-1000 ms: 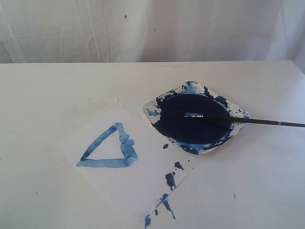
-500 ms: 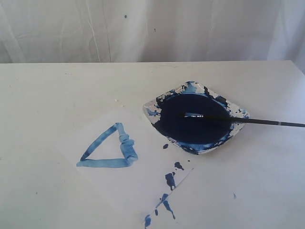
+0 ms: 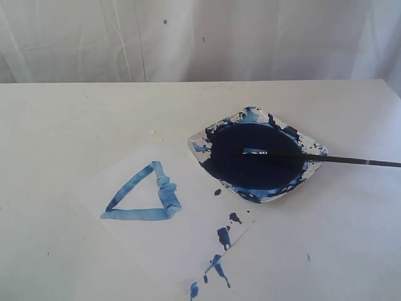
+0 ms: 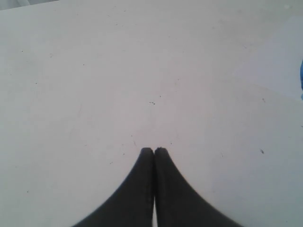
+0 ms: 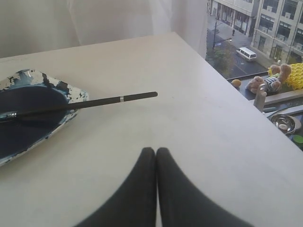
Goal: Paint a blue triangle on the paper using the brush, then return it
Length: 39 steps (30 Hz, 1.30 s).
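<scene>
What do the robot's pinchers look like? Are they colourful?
No, both are plain black. The left gripper and the right gripper look the same. Each has two smooth, matte fingers, wide at the base and curving in to narrow, rounded tips. No cables, stickers or markings show on them.

No readable text, labels, brands, numbers or signs in any view; brush (image 3: 341,160), dish (image 3: 196,142) and paper (image 3: 172,241) carry none.

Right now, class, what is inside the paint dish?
Dark blue paint fills the dish, and the brush lies across it, tip on the paint, handle past the rim. The paint covers the dish's bottom, so that cannot be seen.
</scene>
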Available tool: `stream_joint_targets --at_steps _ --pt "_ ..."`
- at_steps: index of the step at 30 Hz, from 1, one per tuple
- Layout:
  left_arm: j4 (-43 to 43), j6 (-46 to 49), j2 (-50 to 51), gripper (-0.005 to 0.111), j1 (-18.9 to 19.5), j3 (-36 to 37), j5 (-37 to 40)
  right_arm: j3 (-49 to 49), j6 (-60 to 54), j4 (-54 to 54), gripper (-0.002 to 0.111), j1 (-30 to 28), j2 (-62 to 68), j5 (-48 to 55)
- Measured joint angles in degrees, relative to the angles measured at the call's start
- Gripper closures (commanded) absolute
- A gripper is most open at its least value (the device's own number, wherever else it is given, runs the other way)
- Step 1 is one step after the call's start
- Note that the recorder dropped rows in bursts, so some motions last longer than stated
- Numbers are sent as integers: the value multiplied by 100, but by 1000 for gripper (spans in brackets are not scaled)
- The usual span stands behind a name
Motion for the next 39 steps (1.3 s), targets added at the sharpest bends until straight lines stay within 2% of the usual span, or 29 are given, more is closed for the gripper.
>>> stream_joint_targets --at_steps 7,17,39 --pt "0 10 0 107 0 0 0 0 -66 22 108 13 0 0" --pt "0 10 0 107 0 0 0 0 -301 235 108 313 0 0" --pt "0 10 0 107 0 0 0 0 -301 299 108 327 0 47"
